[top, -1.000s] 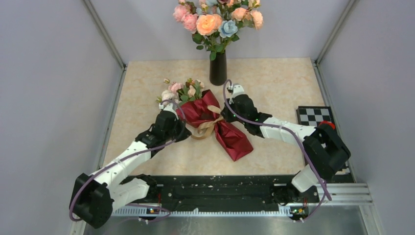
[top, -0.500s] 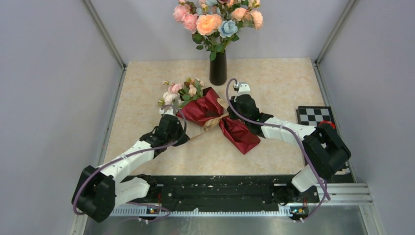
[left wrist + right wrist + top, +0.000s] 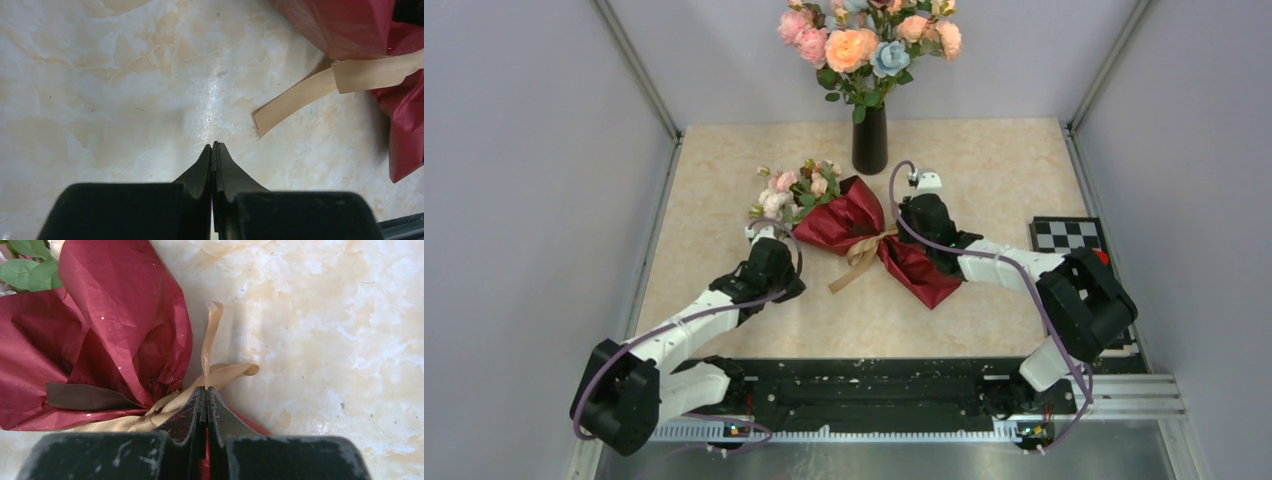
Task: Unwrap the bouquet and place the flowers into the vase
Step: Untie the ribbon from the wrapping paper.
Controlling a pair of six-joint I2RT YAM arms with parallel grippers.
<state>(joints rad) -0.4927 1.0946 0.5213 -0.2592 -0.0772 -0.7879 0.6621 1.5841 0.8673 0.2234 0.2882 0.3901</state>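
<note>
1. The cone-shaped bouquet in crinkled maroon paper point(image 3: 854, 215) lies on its side mid-surface, its small cream and pink flowers point(image 3: 789, 188) pointing far-left.
2. A tan ribbon point(image 3: 300, 96) binds its waist, one loose tail trailing over the beige marbled surface point(image 3: 984, 170).
3. The right jaws are clamped on the ribbon beside the knot.
4. The left jaws are pressed together, holding nothing, near the tail's end.
5. The slim black vase point(image 3: 870, 140) stands at the far edge, holding large peach, pink and blue blooms point(image 3: 854, 45).
</note>
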